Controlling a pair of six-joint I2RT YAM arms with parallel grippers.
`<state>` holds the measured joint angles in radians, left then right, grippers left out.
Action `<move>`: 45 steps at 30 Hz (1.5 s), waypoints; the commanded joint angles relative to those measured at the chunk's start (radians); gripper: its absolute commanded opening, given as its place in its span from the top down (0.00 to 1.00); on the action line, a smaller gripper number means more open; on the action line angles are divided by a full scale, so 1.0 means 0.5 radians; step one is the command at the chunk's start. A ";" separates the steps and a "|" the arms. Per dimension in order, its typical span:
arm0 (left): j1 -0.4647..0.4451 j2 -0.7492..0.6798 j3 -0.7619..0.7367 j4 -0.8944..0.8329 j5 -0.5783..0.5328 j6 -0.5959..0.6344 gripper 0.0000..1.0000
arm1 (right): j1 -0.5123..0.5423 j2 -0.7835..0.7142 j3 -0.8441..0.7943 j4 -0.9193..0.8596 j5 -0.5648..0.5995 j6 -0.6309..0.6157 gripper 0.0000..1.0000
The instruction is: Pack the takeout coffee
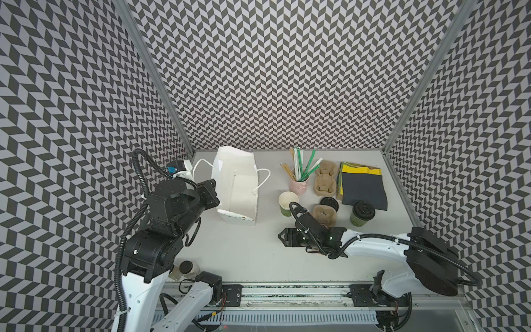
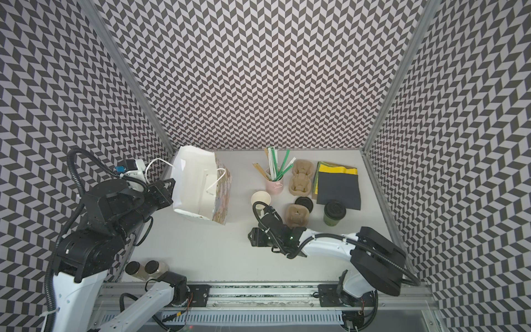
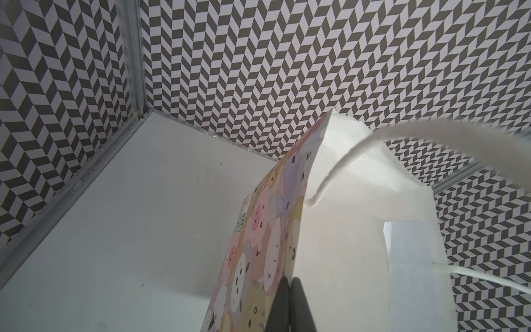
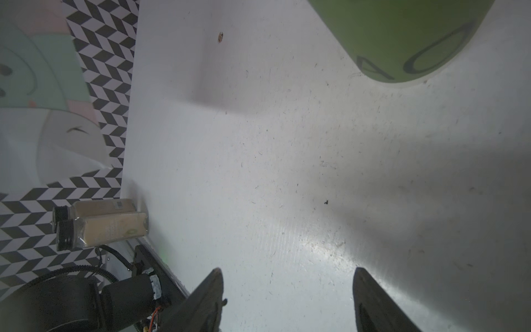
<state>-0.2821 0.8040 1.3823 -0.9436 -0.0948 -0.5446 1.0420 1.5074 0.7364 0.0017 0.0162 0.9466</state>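
Observation:
The takeout coffee (image 1: 362,214) (image 2: 334,212), a green cup with a black lid, stands upright at the right, in front of the dark napkins. My right gripper (image 1: 282,237) (image 2: 250,237) (image 4: 287,276) lies low over the table, well to its left, pointing left. It is open with nothing between its fingers. A green cup's lower side (image 4: 402,37) with dark marks shows in the right wrist view, its top cut off. My left gripper (image 1: 214,195) (image 2: 170,189) (image 3: 290,287) is shut on the left wall of the open white paper bag (image 1: 238,186) (image 2: 198,186) (image 3: 344,230).
A lidless green cup (image 1: 288,202) stands just beyond the right gripper. Behind it are a pink cup of straws (image 1: 298,184), pulp cup carriers (image 1: 324,179) (image 1: 324,214), a loose black lid (image 1: 330,202) and stacked napkins (image 1: 362,186). Two bottles (image 2: 146,268) (image 4: 109,224) stand front left.

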 commanded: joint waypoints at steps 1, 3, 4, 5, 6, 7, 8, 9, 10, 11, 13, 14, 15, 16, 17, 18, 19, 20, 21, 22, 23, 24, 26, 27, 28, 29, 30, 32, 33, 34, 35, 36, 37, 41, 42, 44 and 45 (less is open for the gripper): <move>-0.010 -0.005 -0.038 0.046 0.020 -0.029 1.00 | 0.005 0.096 0.088 0.243 0.177 0.178 0.30; -0.010 -0.010 -0.063 0.057 0.033 -0.029 1.00 | 0.005 0.178 0.138 0.259 0.180 0.183 0.30; -0.010 -0.013 -0.072 0.063 0.035 -0.028 1.00 | 0.005 0.219 0.158 0.268 0.175 0.197 0.30; -0.010 -0.014 -0.084 0.068 0.035 -0.029 1.00 | 0.004 0.264 0.186 0.277 0.181 0.207 0.31; -0.010 -0.016 -0.093 0.075 0.039 -0.025 1.00 | 0.003 0.307 0.214 0.276 0.201 0.214 0.31; -0.010 -0.020 -0.100 0.078 0.041 -0.025 1.00 | 0.002 0.342 0.240 0.268 0.221 0.233 0.31; -0.011 -0.023 -0.104 0.085 0.045 -0.025 1.00 | -0.001 0.377 0.274 0.246 0.247 0.269 0.31; -0.010 -0.022 -0.108 0.088 0.048 -0.023 1.00 | -0.004 0.411 0.298 0.241 0.267 0.271 0.31; -0.010 -0.025 -0.111 0.089 0.044 -0.019 1.00 | -0.007 0.436 0.316 0.239 0.281 0.281 0.31; -0.010 -0.029 -0.115 0.092 0.043 -0.014 1.00 | -0.007 0.465 0.331 0.247 0.282 0.294 0.32; -0.010 -0.032 -0.124 0.095 0.037 -0.004 1.00 | -0.008 0.505 0.363 0.254 0.286 0.310 0.32; -0.010 -0.034 -0.129 0.098 0.032 0.001 1.00 | -0.010 0.521 0.371 0.268 0.305 0.317 0.32; -0.010 -0.037 -0.134 0.100 0.032 0.003 1.00 | -0.012 0.536 0.374 0.273 0.333 0.342 0.32; -0.010 -0.042 -0.140 0.104 0.032 0.003 1.00 | -0.020 0.543 0.375 0.278 0.349 0.351 0.32; -0.010 -0.040 -0.144 0.107 0.039 0.003 1.00 | -0.027 0.553 0.374 0.293 0.361 0.359 0.32; -0.010 -0.040 -0.150 0.110 0.042 0.001 1.00 | -0.042 0.566 0.376 0.294 0.364 0.369 0.32; -0.010 -0.040 -0.153 0.112 0.043 0.003 1.00 | -0.058 0.577 0.379 0.291 0.360 0.377 0.32; -0.010 -0.040 -0.157 0.114 0.042 0.006 1.00 | -0.070 0.588 0.374 0.311 0.354 0.382 0.32; -0.010 -0.044 -0.165 0.119 0.045 0.009 1.00 | -0.087 0.600 0.369 0.324 0.342 0.380 0.32; -0.010 -0.043 -0.170 0.122 0.045 0.009 1.00 | -0.096 0.613 0.378 0.320 0.342 0.378 0.32; -0.010 -0.048 -0.178 0.128 0.045 0.009 1.00 | -0.106 0.629 0.388 0.313 0.347 0.365 0.33; -0.010 -0.047 -0.187 0.131 0.047 0.006 1.00 | -0.119 0.643 0.400 0.310 0.345 0.348 0.33; -0.010 -0.048 -0.196 0.132 0.049 -0.005 1.00 | -0.147 0.664 0.406 0.320 0.346 0.332 0.33; -0.010 -0.049 -0.205 0.134 0.059 -0.013 1.00 | -0.166 0.678 0.409 0.331 0.327 0.318 0.33; -0.010 -0.050 -0.213 0.136 0.069 -0.022 1.00 | -0.185 0.690 0.414 0.337 0.306 0.303 0.33; -0.010 -0.051 -0.225 0.141 0.082 -0.038 1.00 | -0.204 0.705 0.424 0.334 0.293 0.289 0.33; -0.010 -0.048 -0.238 0.141 0.107 -0.058 1.00 | -0.225 0.716 0.432 0.326 0.278 0.277 0.33; -0.010 -0.044 -0.249 0.131 0.137 -0.101 1.00 | -0.252 0.719 0.433 0.321 0.250 0.243 0.34; -0.010 -0.046 -0.255 0.121 0.156 -0.137 1.00 | -0.260 0.706 0.428 0.315 0.240 0.228 0.34; -0.010 -0.051 -0.263 0.118 0.183 -0.171 1.00 | -0.259 0.686 0.415 0.323 0.237 0.209 0.34; -0.010 -0.061 -0.284 0.126 0.222 -0.210 1.00 | -0.256 0.658 0.403 0.323 0.238 0.188 0.34; -0.010 -0.070 -0.309 0.134 0.261 -0.248 1.00 | -0.253 0.635 0.396 0.316 0.225 0.181 0.34; -0.010 -0.075 -0.334 0.141 0.304 -0.290 1.00 | -0.249 0.604 0.390 0.305 0.200 0.169 0.34; -0.010 -0.090 -0.411 0.148 0.377 -0.384 1.00 | -0.202 0.384 0.337 0.174 0.204 0.163 0.34; -0.010 -0.101 -0.428 0.154 0.380 -0.402 1.00 | -0.181 0.314 0.324 0.129 0.232 0.154 0.34; -0.010 -0.136 -0.479 0.183 0.409 -0.439 1.00 | -0.147 0.129 0.285 0.029 0.301 0.138 0.33; -0.011 -0.146 -0.495 0.185 0.414 -0.460 1.00 | -0.143 0.050 0.265 -0.002 0.316 0.128 0.33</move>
<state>-0.2821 0.7593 1.1473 -0.8848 0.0776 -0.7200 0.9524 1.6569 0.8837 0.0338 0.1310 1.0275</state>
